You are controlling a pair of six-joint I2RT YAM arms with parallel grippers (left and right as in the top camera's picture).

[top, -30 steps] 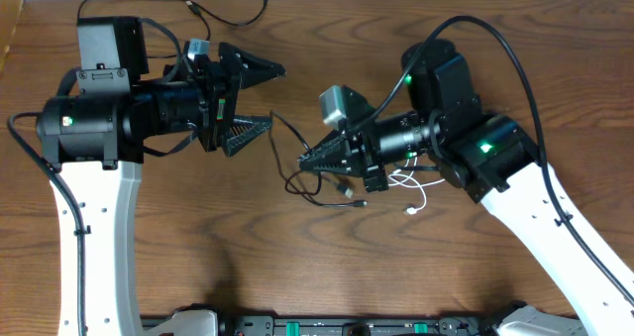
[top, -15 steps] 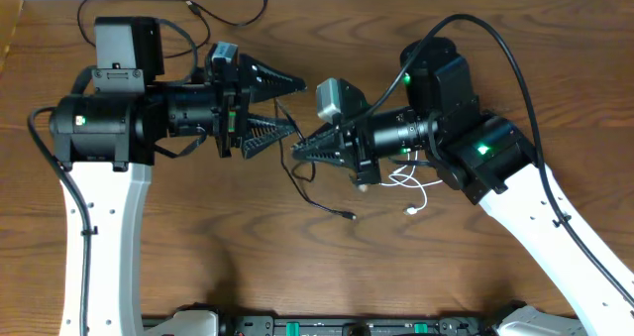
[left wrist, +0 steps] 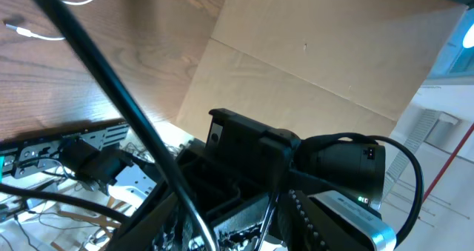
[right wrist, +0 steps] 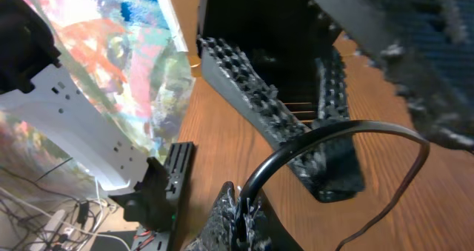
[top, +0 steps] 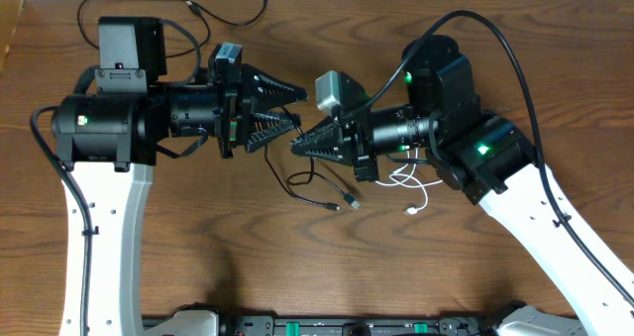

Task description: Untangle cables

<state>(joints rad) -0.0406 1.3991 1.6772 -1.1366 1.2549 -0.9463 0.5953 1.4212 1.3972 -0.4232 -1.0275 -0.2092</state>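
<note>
My right gripper [top: 295, 148] is shut on a thin black cable [top: 319, 185] and holds it above the table's middle. The cable hangs down in loops, with its plugs [top: 351, 200] dangling above the wood. In the right wrist view the cable [right wrist: 333, 129] arches up out of the pinched tips [right wrist: 241, 206]. My left gripper [top: 297, 108] faces the right one tip to tip, its jaws part open round the same cable [left wrist: 111, 81]. A white cable [top: 406, 182] lies coiled under the right arm. Another black cable [top: 233, 19] lies at the far edge.
Both arm bodies crowd the table's middle band, the left arm [top: 99, 133] and the right arm [top: 475, 148]. A black equipment rail [top: 327, 326] runs along the near edge. The white wall begins just behind the far edge.
My left gripper moved right to meet the right gripper and its jaws narrowed. The right gripper carried the black cable up and to the left, dragging its loops along.
</note>
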